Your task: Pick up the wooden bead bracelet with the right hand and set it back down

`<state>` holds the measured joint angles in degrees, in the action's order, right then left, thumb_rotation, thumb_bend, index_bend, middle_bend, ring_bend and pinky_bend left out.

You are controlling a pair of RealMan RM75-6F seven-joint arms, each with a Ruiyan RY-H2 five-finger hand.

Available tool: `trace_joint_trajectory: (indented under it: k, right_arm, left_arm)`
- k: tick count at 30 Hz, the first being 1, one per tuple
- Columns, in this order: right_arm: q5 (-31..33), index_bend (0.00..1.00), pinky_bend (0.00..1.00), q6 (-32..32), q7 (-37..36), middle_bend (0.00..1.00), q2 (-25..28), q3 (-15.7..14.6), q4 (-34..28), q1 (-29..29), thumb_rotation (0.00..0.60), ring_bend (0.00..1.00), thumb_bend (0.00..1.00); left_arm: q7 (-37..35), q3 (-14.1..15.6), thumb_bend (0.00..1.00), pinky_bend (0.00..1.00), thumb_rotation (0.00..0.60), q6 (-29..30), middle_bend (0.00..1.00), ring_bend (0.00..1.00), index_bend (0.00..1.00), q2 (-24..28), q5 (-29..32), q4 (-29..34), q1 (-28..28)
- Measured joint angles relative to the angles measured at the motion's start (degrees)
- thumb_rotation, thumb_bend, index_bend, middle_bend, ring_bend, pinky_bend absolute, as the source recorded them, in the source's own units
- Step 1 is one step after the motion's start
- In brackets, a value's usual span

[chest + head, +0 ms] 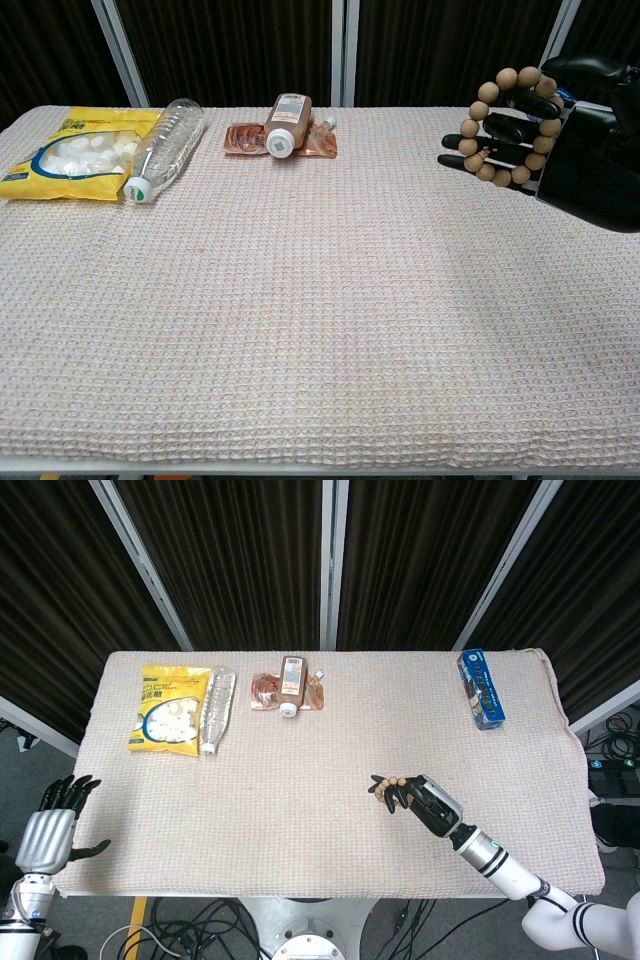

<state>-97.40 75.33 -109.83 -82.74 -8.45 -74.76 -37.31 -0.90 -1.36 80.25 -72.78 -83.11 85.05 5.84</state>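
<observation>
Bracelet of round tan wooden beads (508,126) hangs looped over the fingers of the black right hand (585,150), clear above the beige woven tabletop (330,770) toward its near right edge. Setting down means lowering straight onto the cloth below. The silver left hand (45,835), fingers spread and empty, hangs off the near left corner

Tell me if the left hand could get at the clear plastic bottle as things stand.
Probably yes: the left hand is open, the cloth between is bare, and the clear plastic bottle lies uncovered beside the yellow snack bag.
</observation>
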Motion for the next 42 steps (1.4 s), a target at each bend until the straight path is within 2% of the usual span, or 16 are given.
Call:
trace_joint_trajectory:
  k: [6,14,20,22,28,42]
  right_arm:
    - [1.62,0.74,0.0,0.3,6.97,0.63,-0.88,1.55,-0.48,1.87,0.286,0.28,0.6]
    - [1.7,0.73,0.0,0.74,11.21,0.63,-2.26,2.66,0.79,3.13,0.279,0.28,0.69]
    - [0.56,0.68,0.0,1.74,12.99,0.58,-2.75,2.96,2.22,3.57,0.275,0.25,0.95]
    - [0.0,0.64,0.0,2.05,13.34,0.57,-2.98,2.98,2.86,3.61,0.275,0.23,0.99]
    - [-1.08,0.57,0.0,2.51,13.45,0.52,-3.7,2.9,4.61,3.47,0.273,0.19,1.0]
    - [-1.39,0.48,0.0,2.49,12.71,0.48,-4.21,3.09,6.5,2.97,0.278,0.16,1.0]
  left_arm:
    - [-0.19,0.05,0.0,0.0,0.6,0.04,0.08,0.0,0.15,-0.02,0.08,-0.07,-0.08]
    - [-0.29,0.0,0.0,0.0,0.6,0.1,0.08,0.0,0.15,-0.02,0.13,-0.14,-0.09]
    - [-0.43,-0.03,0.0,0.0,0.6,0.14,0.08,0.0,0.15,-0.03,0.0,-0.24,0.0]
    - [-0.54,0.01,0.0,0.0,0.6,0.08,0.08,0.0,0.15,-0.05,0.02,-0.28,-0.01]
    - [-0.82,0.07,0.0,0.0,0.6,0.09,0.08,0.0,0.15,-0.07,0.06,-0.38,-0.09]
    - [-1.52,0.08,0.0,0.0,0.6,-0.39,0.08,0.0,0.15,-0.08,0.0,-0.67,0.19]
